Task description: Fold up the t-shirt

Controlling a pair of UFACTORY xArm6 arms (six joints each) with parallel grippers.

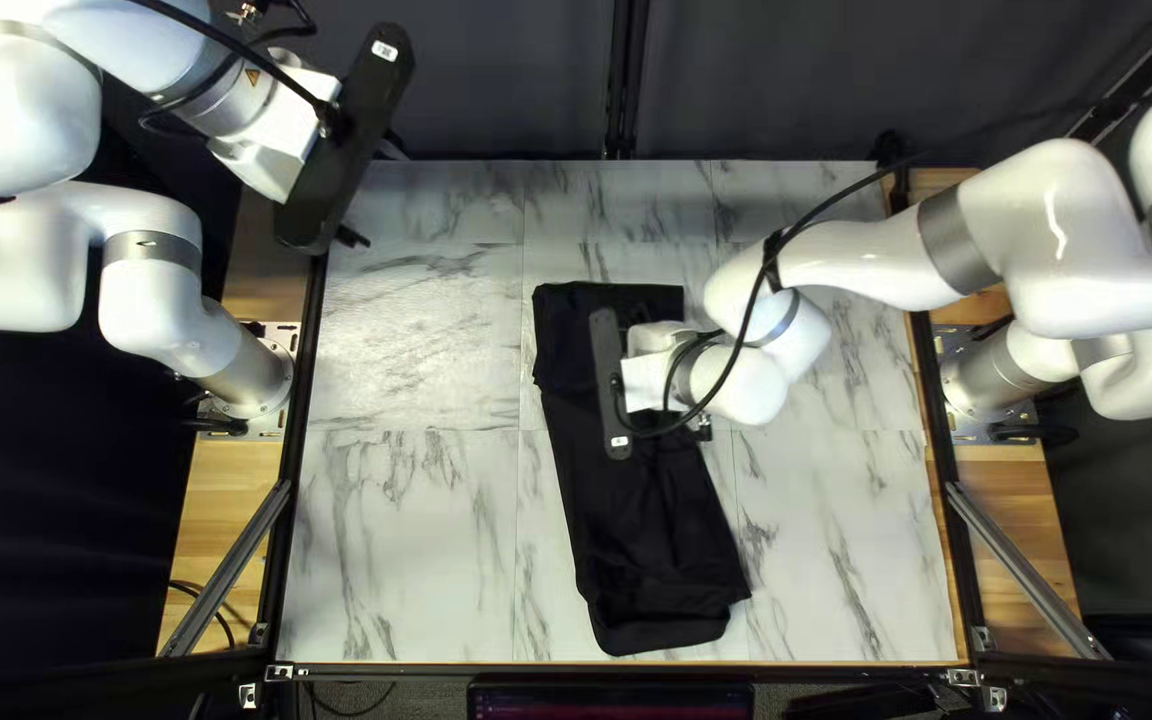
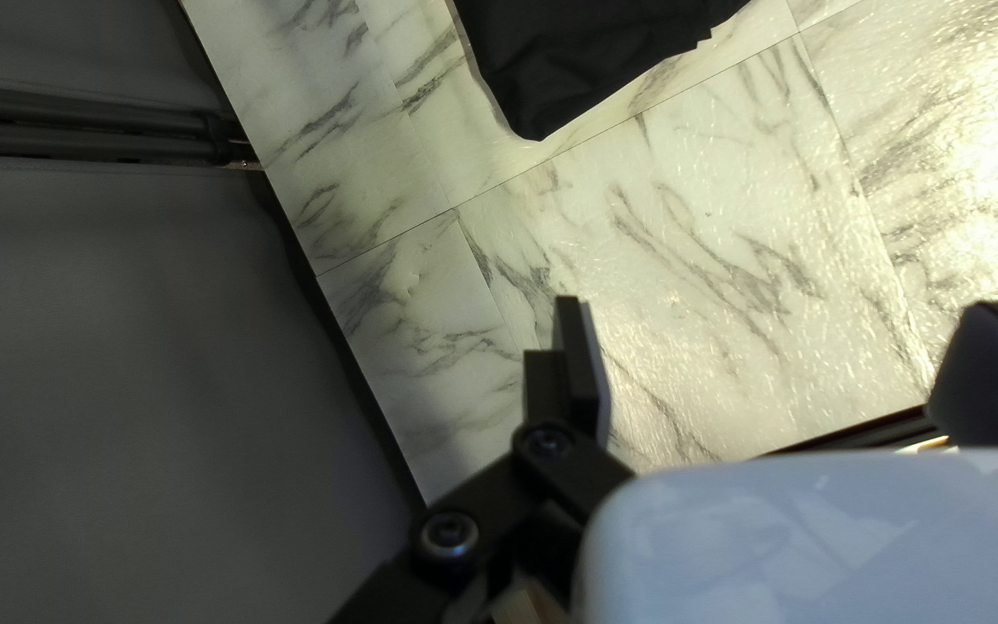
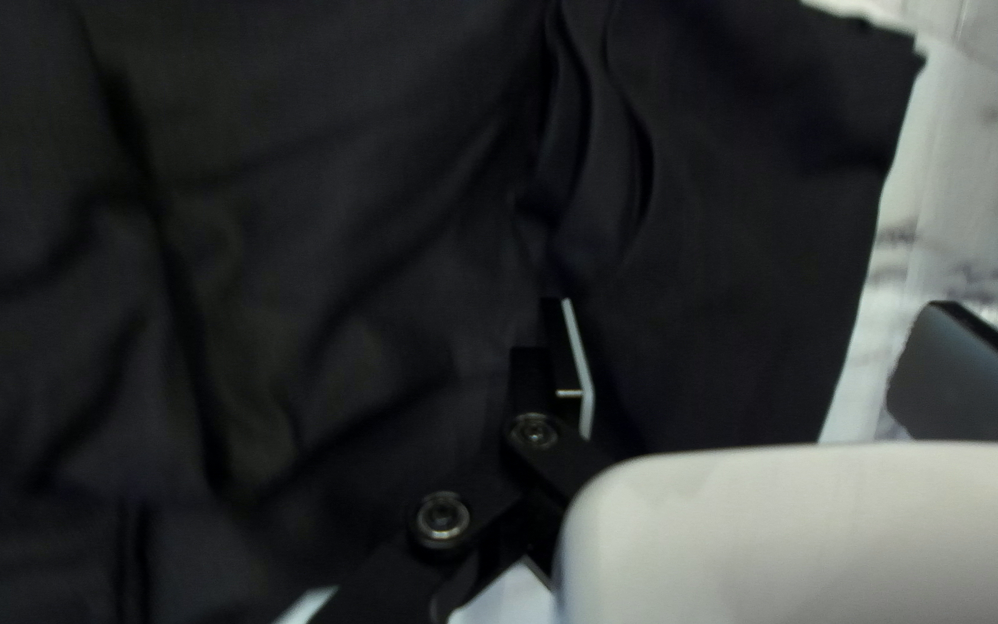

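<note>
The black fabric t-shirt [image 1: 630, 534] lies as a long, narrow strip down the middle of the pale, grey-veined marble-look table [image 1: 403, 534], its near end uneven, with layers out of line. The side folds look done; what remains is probably tidying, then folding the strip across its length.

The robot's right gripper [image 3: 753, 310], with two slim black fingers, is over the far part of the shirt. Its fingers stand wide, one over cloth and the other out over the bare strip beyond the edge; nothing is held, and how high it hovers cannot be told. The left gripper [image 2: 779, 310], also black and spread wide, is raised well apart from the shirt, over the table's far left corner.

To do the step well, the right gripper should come down flat at that edge, close on every layer rather than just the top one, and lift gently. The curved creases [image 3: 591, 150] ahead of its fingers want easing outward first, or they may be trapped in the fold. A slow, low carry should keep the layers together.
</note>
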